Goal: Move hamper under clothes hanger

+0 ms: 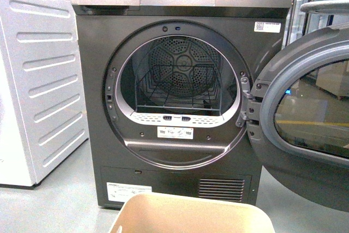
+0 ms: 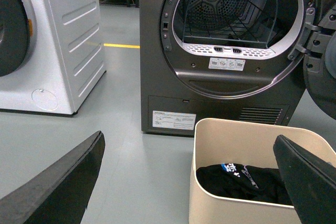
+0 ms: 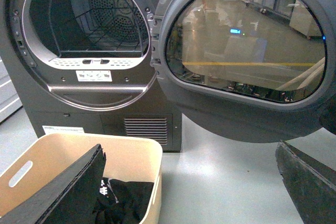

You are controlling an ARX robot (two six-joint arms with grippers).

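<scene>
The front view catches only the rim of the hamper [image 1: 191, 211], on the floor [image 1: 54, 205] before the open dryer [image 1: 92, 107]; wrist views reveal black clothes [image 2: 231, 182] inside. The left gripper [image 2: 189, 139] gapes, hamper between its fingers; the right gripper [image 3: 190, 147] gapes, one finger overlapping the hamper

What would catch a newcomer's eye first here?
The dark grey dryer straight ahead, with its round door swung wide open to the right and a wire rack inside. On the floor in front of it stands a beige hamper with black clothes lying in it. A white machine stands to the left.
</scene>
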